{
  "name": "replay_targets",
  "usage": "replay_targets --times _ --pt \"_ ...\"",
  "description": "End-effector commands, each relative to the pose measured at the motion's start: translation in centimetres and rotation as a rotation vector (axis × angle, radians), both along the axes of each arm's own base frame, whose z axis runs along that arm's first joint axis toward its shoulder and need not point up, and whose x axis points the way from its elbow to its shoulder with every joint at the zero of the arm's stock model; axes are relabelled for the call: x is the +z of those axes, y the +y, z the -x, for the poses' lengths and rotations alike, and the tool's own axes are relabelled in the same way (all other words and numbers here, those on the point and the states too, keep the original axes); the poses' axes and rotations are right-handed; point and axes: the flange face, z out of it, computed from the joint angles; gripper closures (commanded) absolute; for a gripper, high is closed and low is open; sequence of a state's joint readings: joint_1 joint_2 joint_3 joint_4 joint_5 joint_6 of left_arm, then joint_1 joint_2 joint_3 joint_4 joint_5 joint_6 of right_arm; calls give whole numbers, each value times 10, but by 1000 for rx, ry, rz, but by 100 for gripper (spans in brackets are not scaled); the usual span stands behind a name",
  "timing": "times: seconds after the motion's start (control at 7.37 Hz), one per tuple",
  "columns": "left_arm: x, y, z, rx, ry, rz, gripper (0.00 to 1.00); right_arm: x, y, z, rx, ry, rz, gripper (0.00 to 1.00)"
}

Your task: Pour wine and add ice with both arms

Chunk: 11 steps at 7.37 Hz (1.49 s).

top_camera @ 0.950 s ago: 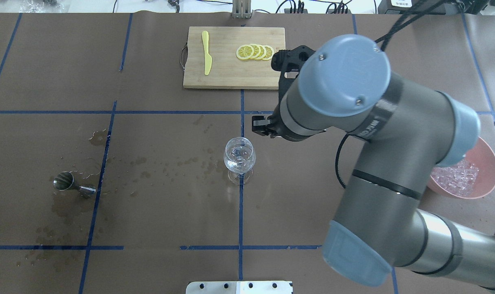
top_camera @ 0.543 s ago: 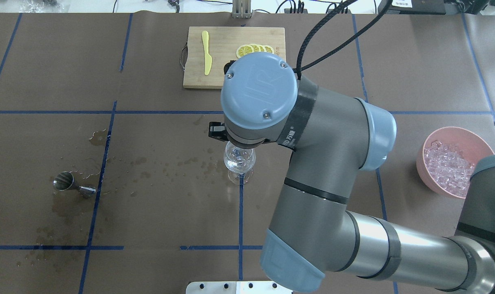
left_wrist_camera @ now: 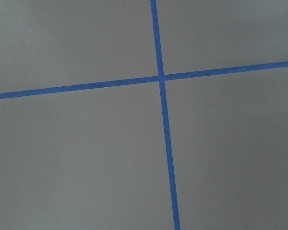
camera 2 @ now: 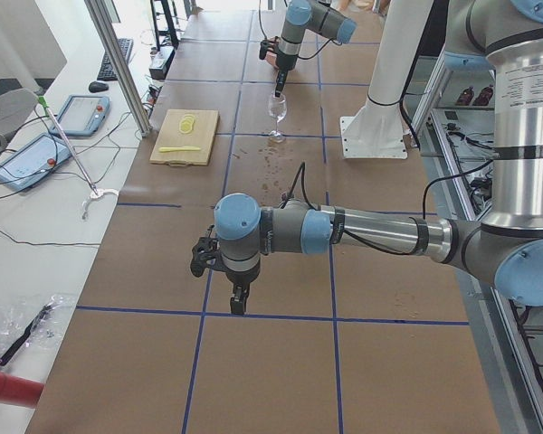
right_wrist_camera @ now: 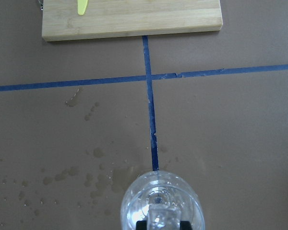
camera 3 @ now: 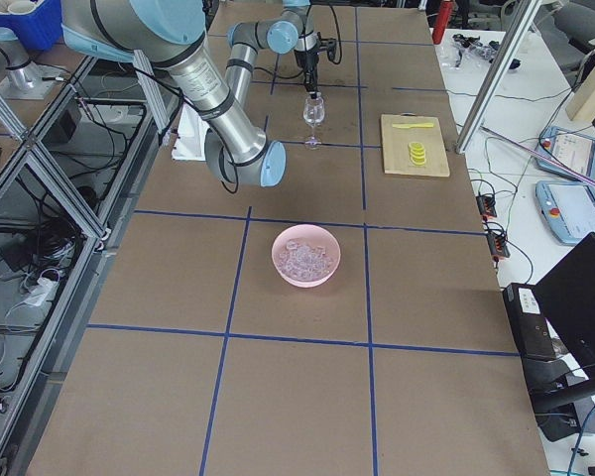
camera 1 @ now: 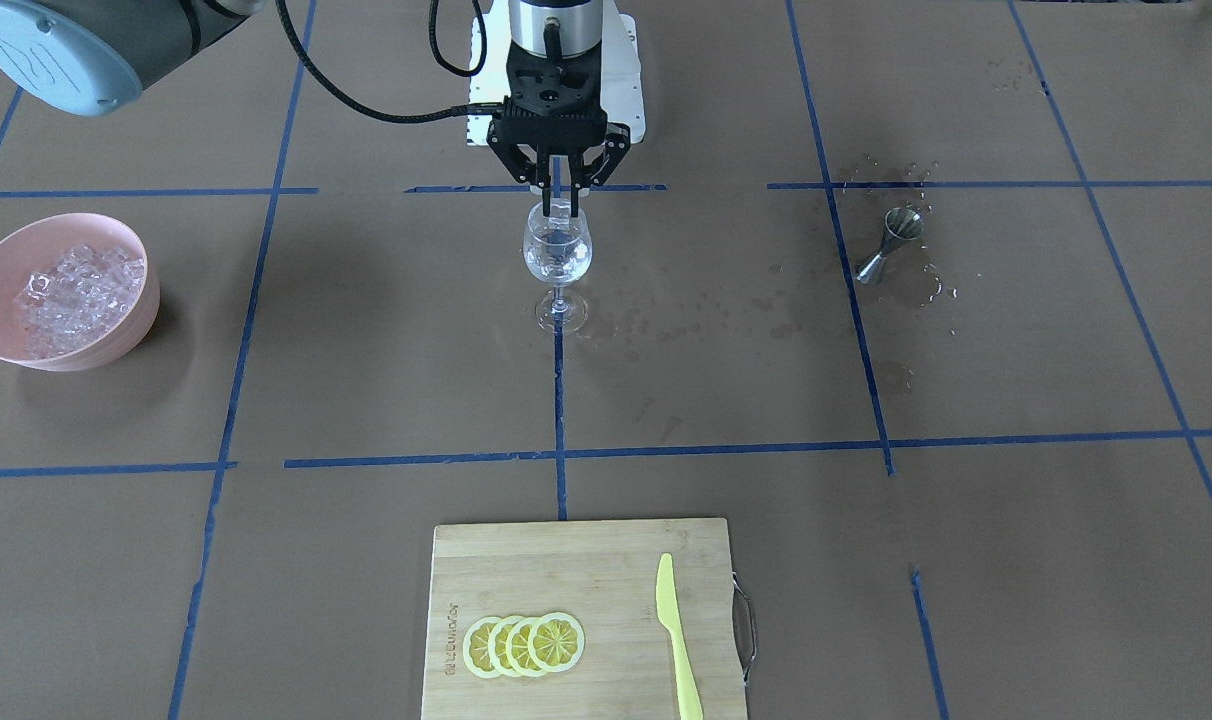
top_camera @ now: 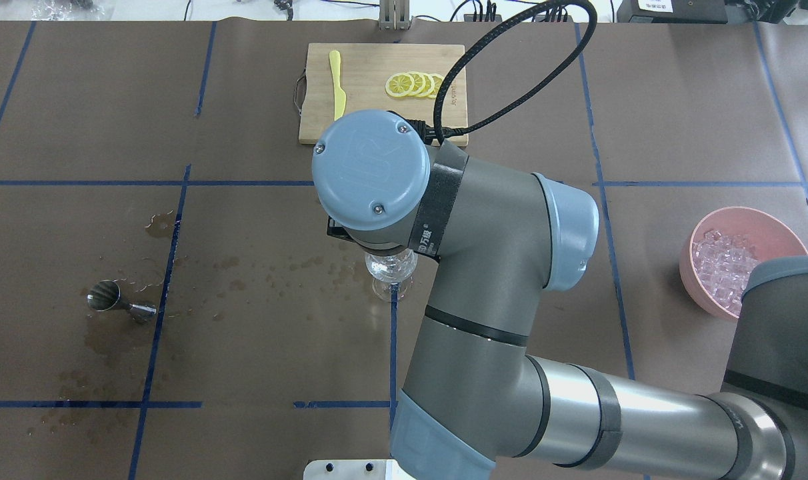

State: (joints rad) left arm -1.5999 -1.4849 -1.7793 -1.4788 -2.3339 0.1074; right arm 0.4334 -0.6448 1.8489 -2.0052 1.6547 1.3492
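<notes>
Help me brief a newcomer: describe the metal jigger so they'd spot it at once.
Start at the brown table with the blue tape grid and find the wine glass at its centre. Well to the robot's left of it, beside a tape line amid wet stains, stands the jigger upright. It is the only shiny metal, hourglass-shaped thing there.

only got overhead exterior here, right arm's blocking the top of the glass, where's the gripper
Observer: The right gripper hangs directly over the wine glass, just above its rim.
Operator: carrying anything
Observer: Yes, the right wrist view shows an ice cube pinched in the gripper.
Operator: left arm
Observer: The left gripper hangs over a blue tape crossing, far from the wine glass, seen in the exterior left view.
</notes>
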Motion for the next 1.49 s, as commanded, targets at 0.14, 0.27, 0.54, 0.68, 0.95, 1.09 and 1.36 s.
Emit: replay_targets --times 0.14,0.27,0.54,0.68,0.95,1.09,1.36 --pt "1 0 0 0 1 1 0 1 7 3 -12 9 6 72" --pt "1 0 0 0 1 3 0 1 8 5 -15 9 6 37" --pt "2 1 0 0 1 4 0 0 9 4 -18 6 7 0" --pt "2 1 0 0 1 5 0 -3 10 2 -25 -3 0 0" --pt "1 1 0 2 1 2 0 0 -1 -23 -29 -12 -27 0" --pt "0 1 0 2 1 -1 0 21 -30 -49 -71 8 -27 0" --pt "0 1 0 2 -1 1 0 79 -85 -130 -179 31 -52 0"
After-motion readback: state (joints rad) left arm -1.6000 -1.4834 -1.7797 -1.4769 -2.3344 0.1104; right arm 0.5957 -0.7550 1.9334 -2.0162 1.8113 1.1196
